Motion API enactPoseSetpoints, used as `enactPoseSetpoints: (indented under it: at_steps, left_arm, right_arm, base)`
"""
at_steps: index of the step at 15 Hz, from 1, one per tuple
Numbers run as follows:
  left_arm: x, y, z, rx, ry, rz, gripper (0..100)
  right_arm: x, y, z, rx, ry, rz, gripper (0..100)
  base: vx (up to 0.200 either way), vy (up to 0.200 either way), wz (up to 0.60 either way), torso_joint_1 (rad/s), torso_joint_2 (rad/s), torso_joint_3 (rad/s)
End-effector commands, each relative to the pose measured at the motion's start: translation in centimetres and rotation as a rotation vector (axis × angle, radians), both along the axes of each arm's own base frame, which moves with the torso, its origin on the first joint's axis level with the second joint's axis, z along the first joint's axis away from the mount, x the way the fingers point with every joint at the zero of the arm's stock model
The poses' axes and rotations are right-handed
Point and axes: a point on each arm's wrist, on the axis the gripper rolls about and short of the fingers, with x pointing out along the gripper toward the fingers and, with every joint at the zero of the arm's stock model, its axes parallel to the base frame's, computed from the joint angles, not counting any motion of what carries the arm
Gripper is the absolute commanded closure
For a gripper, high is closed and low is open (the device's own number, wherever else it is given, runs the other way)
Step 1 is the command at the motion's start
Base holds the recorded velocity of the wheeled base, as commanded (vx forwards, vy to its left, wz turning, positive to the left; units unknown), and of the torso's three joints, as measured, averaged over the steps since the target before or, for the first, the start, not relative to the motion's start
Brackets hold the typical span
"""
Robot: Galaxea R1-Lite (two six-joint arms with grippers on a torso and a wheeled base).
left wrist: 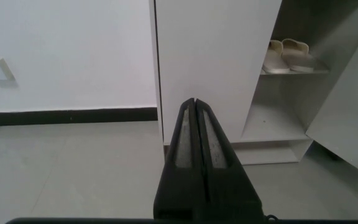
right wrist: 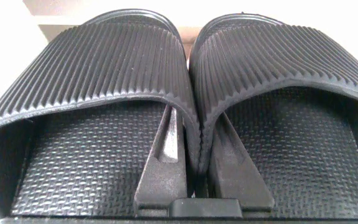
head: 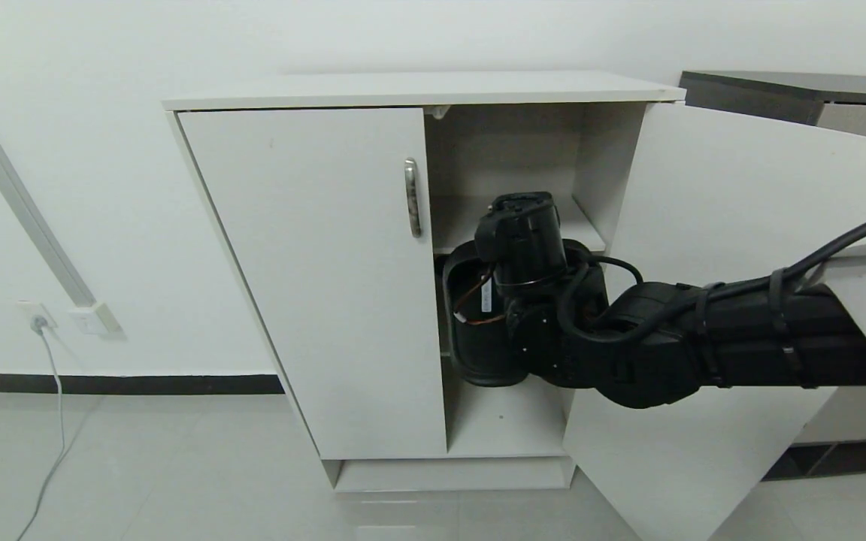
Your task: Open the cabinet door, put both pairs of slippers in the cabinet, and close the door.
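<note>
The black slippers (right wrist: 104,81) are a pair of slides held side by side. Each has a broad arched strap moulded in fine parallel ribs and a footbed stamped with a small diamond grid. The rubber looks matt and slightly dusty. The right jaws stand narrow, pinching the two neighbouring inner walls of the pair together, one tapered wedge inside each slipper.

In the head view the black slippers (head: 478,338) hang on edge at the mouth of the middle compartment of the cabinet (head: 418,89). They are above the lower shelf and clear of the bottom board (head: 504,421), just beside the inner edge of the shut left door (head: 313,285).

The beige slippers (left wrist: 288,55) lie flat on the lower shelf, side by side and touching. They are smooth and rounded, with wide plain straps.

The cabinet is a plain box of flat white board with a thin overhanging top. The left door carries a slim, curved, brushed-metal handle (head: 412,197). The right door (head: 734,188) stands swung out.

The left jaws are pressed together with no gap, holding nothing. They are two long black prongs with pale grey faces, well above the floor (head: 177,466) and well apart from the cabinet.

The floor is pale, glossy tile. A black skirting band (head: 117,383) runs along the white wall, and a grey cable (head: 57,406) drops from a wall socket (head: 38,315).
</note>
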Motion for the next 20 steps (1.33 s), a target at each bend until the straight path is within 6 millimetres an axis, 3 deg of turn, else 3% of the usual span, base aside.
enactPoseSetpoints:
  at_steps: [1, 10, 20]
  left_arm:
    - [0.0, 0.0, -0.01, 0.0, 0.0, 0.0, 100]
    - [0.0, 0.0, -0.01, 0.0, 0.0, -0.001, 100]
    - [0.0, 0.0, -0.02, 0.002, 0.002, -0.001, 100]
  right_arm:
    - [0.65, -0.27, 0.23, 0.004, -0.008, -0.014, 100]
    - [1.53, -0.48, -0.1, 0.0, -0.005, -0.028, 100]
    - [1.39, -0.63, 0.28, -0.01, -0.01, -0.026, 100]
  base:
    - [0.0, 0.0, 0.0, 0.0, 0.0, 0.0]
    - [0.0, 0.0, 0.0, 0.0, 0.0, 0.0]
    - [0.2, 0.0, 0.0, 0.004, 0.0, 0.003]
